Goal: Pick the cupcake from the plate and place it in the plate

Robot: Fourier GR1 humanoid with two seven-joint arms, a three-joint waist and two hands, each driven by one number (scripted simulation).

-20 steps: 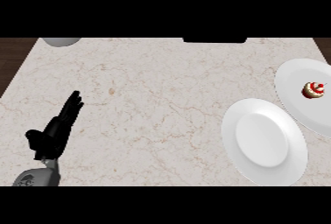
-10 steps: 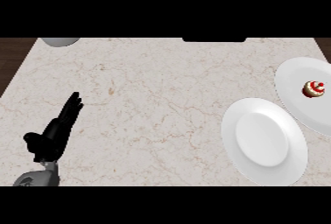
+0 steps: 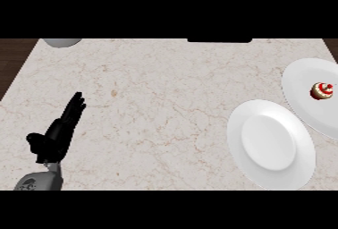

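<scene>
A small cupcake (image 3: 322, 91) with red and white frosting sits on a white plate (image 3: 302, 85) at the far right edge of the head view. A second white plate (image 3: 271, 143), bare, lies nearer and to the left of it, overlapping its lower rim. My left hand (image 3: 58, 132) rests open at the lower left, fingers straight and pointing away, far from both plates. The right hand does not show.
The marble counter (image 3: 165, 89) fills the view. A grey round object (image 3: 61, 42) is cut off at the top left edge. A dark rectangular shape (image 3: 219, 40) sits at the counter's far edge, top centre. Dark floor shows past the counter's left and right edges.
</scene>
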